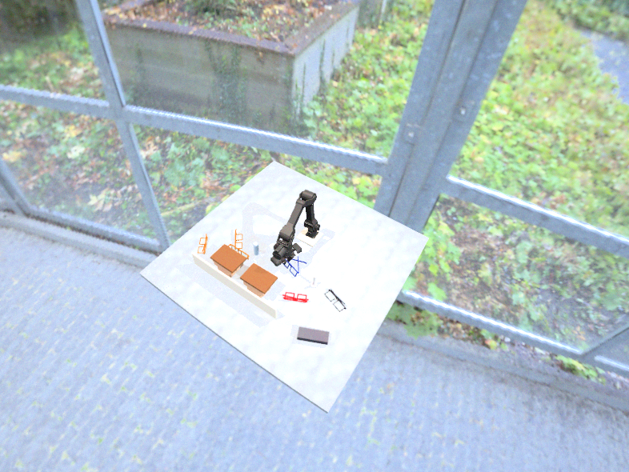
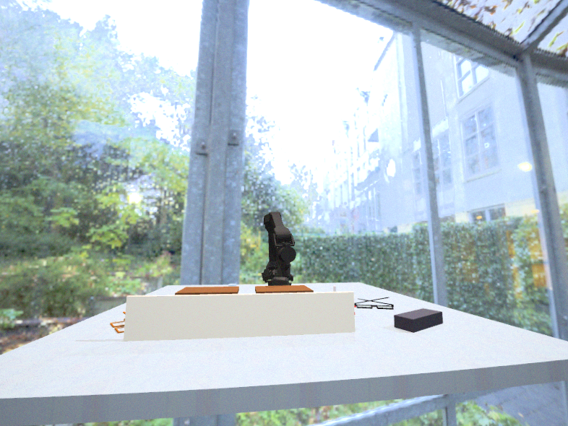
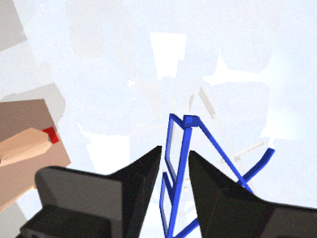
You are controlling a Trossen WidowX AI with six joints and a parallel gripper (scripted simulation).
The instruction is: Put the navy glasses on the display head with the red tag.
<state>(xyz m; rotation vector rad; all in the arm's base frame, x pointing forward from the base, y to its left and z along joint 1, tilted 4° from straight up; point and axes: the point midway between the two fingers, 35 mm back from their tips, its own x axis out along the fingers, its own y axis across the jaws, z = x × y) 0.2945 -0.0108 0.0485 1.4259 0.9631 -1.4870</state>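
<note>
Wrist view: the gripper (image 1: pixel 282 255) (image 2: pixel 277 279) (image 3: pixel 175 152) is hovering with its fingers slightly apart, gripping nothing, while the navy glasses' (image 1: pixel 292 267) (image 3: pixel 185 155) front frame is showing between the fingertips. From above, those glasses are lying near the counter's (image 1: pixel 355 350) (image 2: pixel 293 362) middle, temples crossing. Beside them, the red-tagged display head (image 3: pixel 26 117) is standing bare-faced. Red glasses (image 1: pixel 294 298) and black glasses (image 1: pixel 335 300) (image 2: pixel 375 306) are lying toward the right-hand lower edge; a dark block (image 1: pixel 313 335) (image 2: pixel 417 320) is sitting nearer the bottom corner.
</note>
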